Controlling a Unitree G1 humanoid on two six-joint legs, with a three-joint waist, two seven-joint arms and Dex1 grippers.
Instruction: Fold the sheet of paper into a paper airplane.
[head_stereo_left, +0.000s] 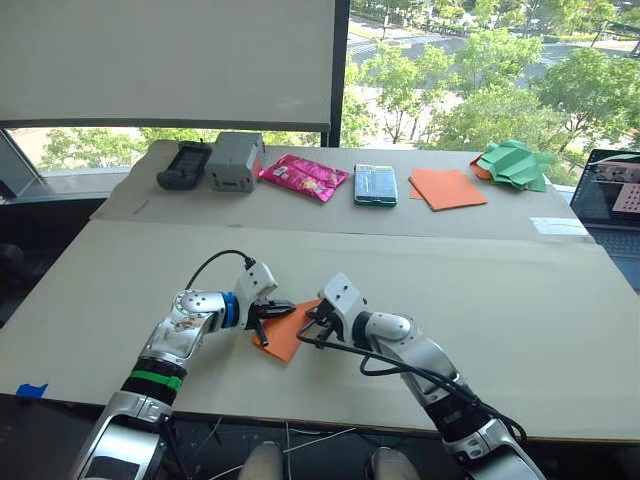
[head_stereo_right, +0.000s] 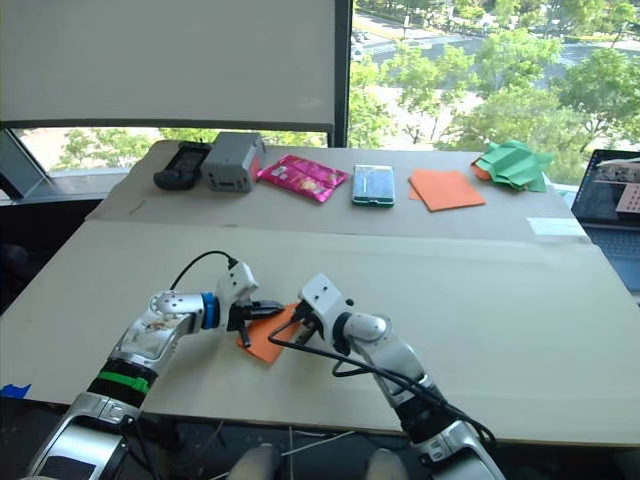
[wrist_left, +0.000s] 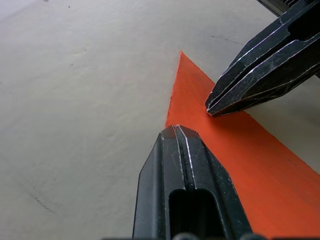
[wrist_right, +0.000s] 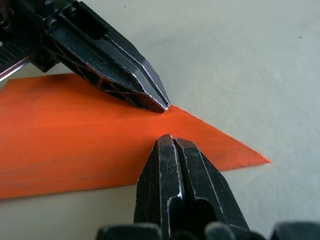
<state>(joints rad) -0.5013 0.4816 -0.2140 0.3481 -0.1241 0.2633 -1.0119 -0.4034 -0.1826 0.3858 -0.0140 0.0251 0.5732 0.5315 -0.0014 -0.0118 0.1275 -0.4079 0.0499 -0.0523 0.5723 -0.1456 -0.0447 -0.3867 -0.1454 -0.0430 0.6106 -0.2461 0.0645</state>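
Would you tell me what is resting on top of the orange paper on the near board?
Both closed black hands, left and right, press tips onto the folded orange paper; its underside stays hidden.

The paper (head_stereo_left: 287, 332) at lower centre is plain bright orange on a pale beige table (head_stereo_left: 520, 330). Both grippers (head_stereo_left: 282, 308) (head_stereo_left: 318, 318) have black fingers; the left arm wears a blue ring and a green band. Along the top: a black device (head_stereo_left: 184, 165), grey box (head_stereo_left: 235, 160), pink patterned packet (head_stereo_left: 304, 177), teal-green case (head_stereo_left: 375, 185), smooth orange sheets (head_stereo_left: 447, 188), green crumpled paper (head_stereo_left: 515, 164).
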